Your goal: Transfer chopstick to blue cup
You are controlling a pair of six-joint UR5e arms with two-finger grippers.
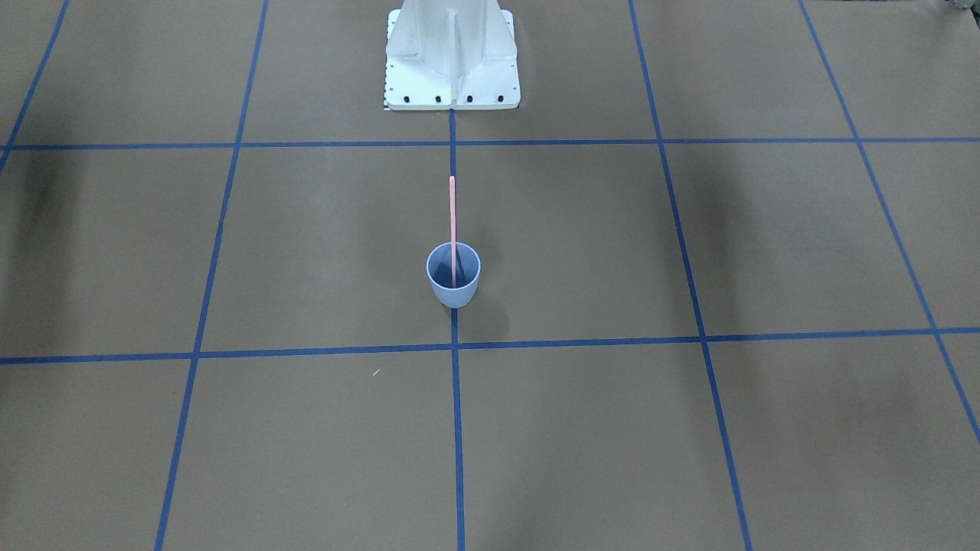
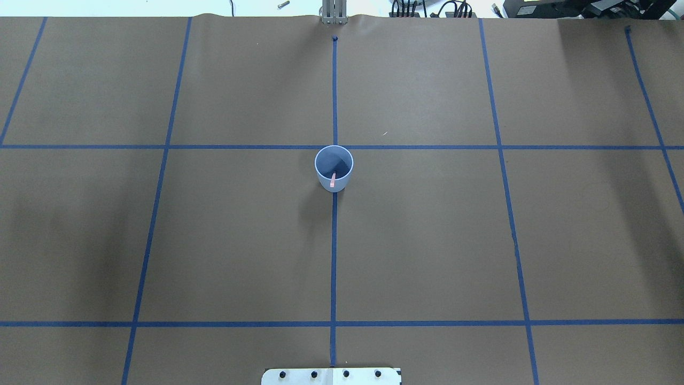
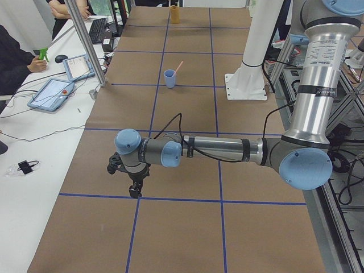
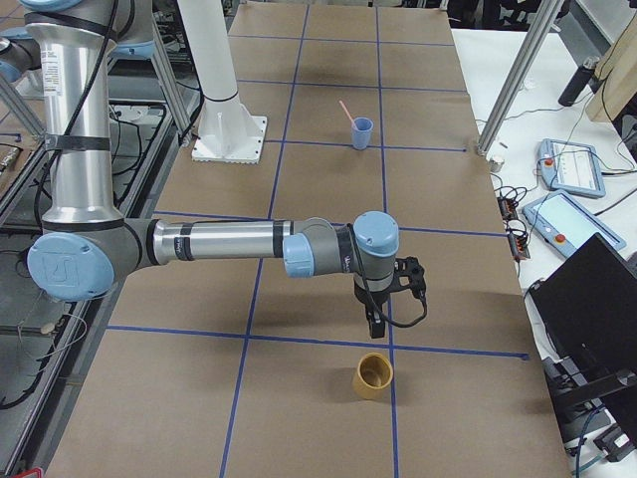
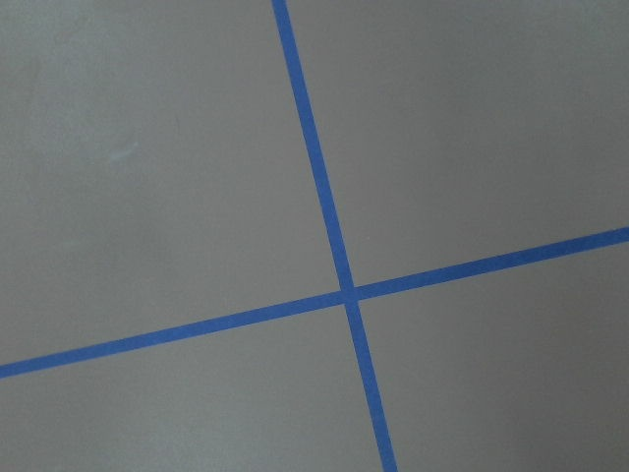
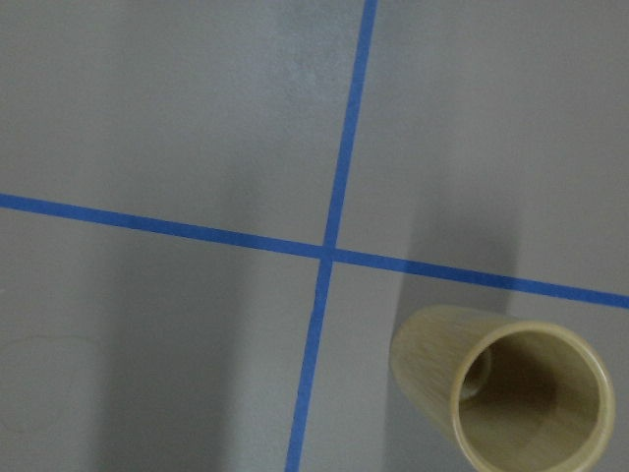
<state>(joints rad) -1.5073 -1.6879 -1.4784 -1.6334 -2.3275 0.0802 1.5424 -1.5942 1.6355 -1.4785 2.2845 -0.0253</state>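
The blue cup (image 1: 456,295) stands upright at the table's middle on a blue tape line. A pale pink chopstick (image 1: 452,218) stands in it and leans toward the robot's base; its top end shows over the cup's rim in the overhead view (image 2: 333,182). The cup (image 3: 169,79) and the stick (image 3: 178,66) also show far off in the left view, and again in the right view (image 4: 362,133). My left gripper (image 3: 135,190) hangs well above the table, far from the cup. My right gripper (image 4: 375,324) hangs well above the table at the other end. I cannot tell whether either is open or shut.
A tan bamboo cup (image 4: 375,376) stands upright just beyond my right gripper, and shows in the right wrist view (image 6: 501,398). The white robot base (image 1: 452,69) stands at the table's edge. An operators' desk with tablets (image 3: 54,94) runs along the far side.
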